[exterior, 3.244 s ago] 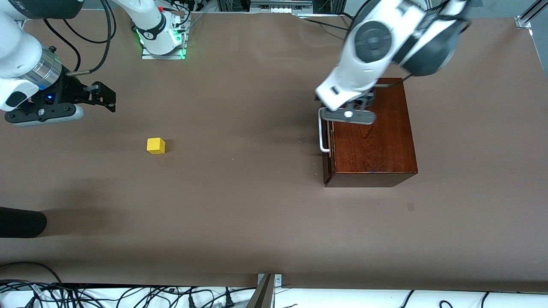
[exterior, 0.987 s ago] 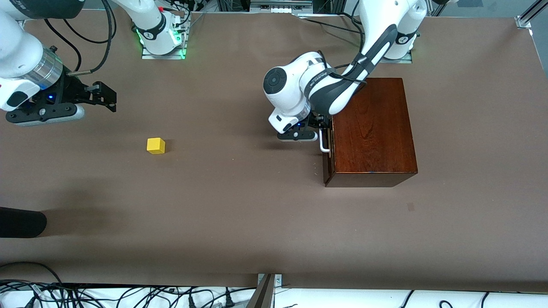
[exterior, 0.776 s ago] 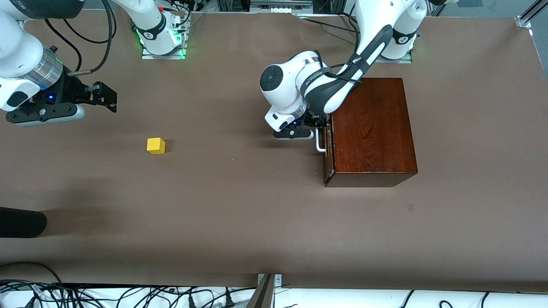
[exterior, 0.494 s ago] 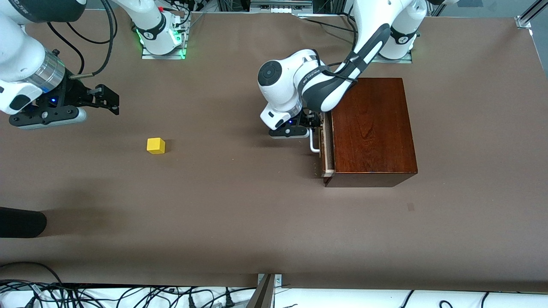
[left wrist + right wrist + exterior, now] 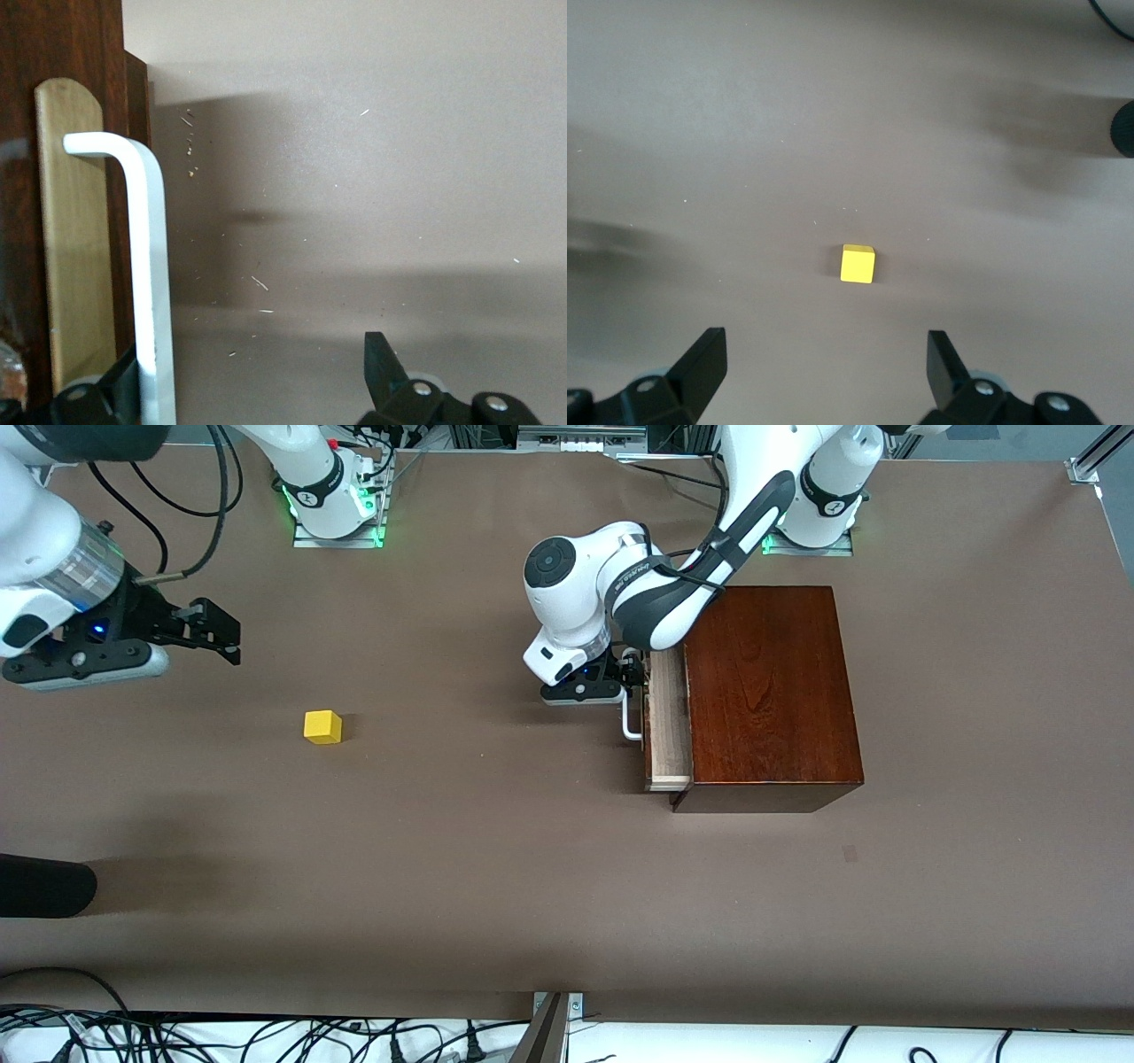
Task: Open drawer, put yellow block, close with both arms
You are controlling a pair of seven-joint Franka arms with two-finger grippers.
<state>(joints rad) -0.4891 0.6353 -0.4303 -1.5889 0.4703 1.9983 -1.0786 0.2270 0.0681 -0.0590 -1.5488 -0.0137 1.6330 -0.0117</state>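
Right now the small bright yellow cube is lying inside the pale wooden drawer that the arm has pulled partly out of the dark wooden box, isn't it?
Not inside. The front view shows the small bright yellow cube on the brown table, toward the right arm's end, well apart from the pale wooden drawer, which is indeed pulled partly out of the dark wooden box.

drawer: partly out of the box; inside too narrow a strip to read
handle: lower end cut off by left wrist view's edge; upper end hidden under left arm in front view
left gripper: fingers mostly hidden under the wrist in front view
right gripper: body cut off by right wrist view's edge
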